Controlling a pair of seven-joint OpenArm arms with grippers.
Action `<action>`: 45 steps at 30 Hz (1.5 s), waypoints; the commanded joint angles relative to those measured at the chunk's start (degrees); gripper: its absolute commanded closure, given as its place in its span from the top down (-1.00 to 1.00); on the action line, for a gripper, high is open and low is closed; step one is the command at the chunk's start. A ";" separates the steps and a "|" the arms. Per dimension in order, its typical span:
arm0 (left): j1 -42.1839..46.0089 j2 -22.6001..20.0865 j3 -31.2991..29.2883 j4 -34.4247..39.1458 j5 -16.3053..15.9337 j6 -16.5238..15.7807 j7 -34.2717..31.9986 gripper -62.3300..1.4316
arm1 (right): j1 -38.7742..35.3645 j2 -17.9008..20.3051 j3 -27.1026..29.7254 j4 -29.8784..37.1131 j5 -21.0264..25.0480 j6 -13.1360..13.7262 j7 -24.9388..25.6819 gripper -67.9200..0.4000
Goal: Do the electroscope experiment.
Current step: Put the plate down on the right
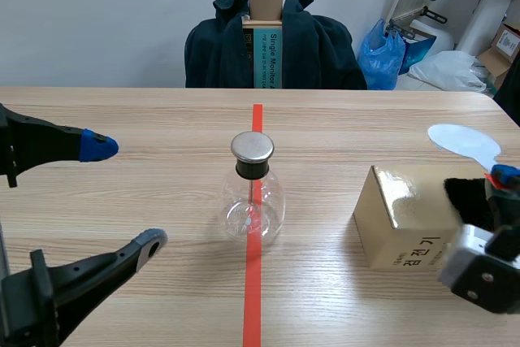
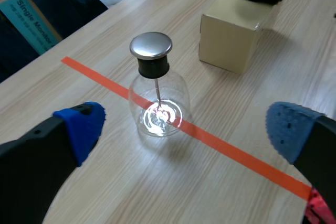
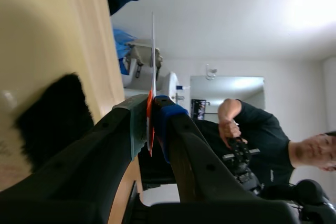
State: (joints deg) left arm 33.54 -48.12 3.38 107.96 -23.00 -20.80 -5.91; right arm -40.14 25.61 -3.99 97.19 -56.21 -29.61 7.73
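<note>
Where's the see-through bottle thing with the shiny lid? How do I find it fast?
Find the wooden table and the orange-red tape line down its middle. The glass flask stands right on that line, about halfway along. It is the only glass thing there, round-bellied with a shiny metal cap on a black stopper, unlike the solid tan cardboard box nearby.

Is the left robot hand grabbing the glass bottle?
No, the left gripper is open, and the glass bottle stands by itself, well clear of it.
</note>
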 commanded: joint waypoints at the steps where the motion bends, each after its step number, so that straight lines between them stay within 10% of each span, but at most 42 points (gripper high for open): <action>1: 1.49 0.09 -1.46 1.46 -1.60 0.11 0.81 1.00 | 1.81 -1.51 0.48 -0.09 -1.70 -0.81 0.85 -0.97; 15: 10.56 1.66 -10.58 12.85 -4.46 0.63 8.28 1.00 | 7.98 -8.13 0.37 -10.73 -9.22 -0.81 7.26 -0.97; 45: 10.56 2.69 -10.58 12.85 -4.42 0.76 8.74 1.00 | 9.79 -8.96 -2.27 -14.60 -14.56 -3.85 2.19 -0.97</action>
State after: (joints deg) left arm 44.12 -45.74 -7.57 120.57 -27.07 -20.14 3.64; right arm -30.98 16.51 -6.48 81.62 -70.76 -32.62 10.48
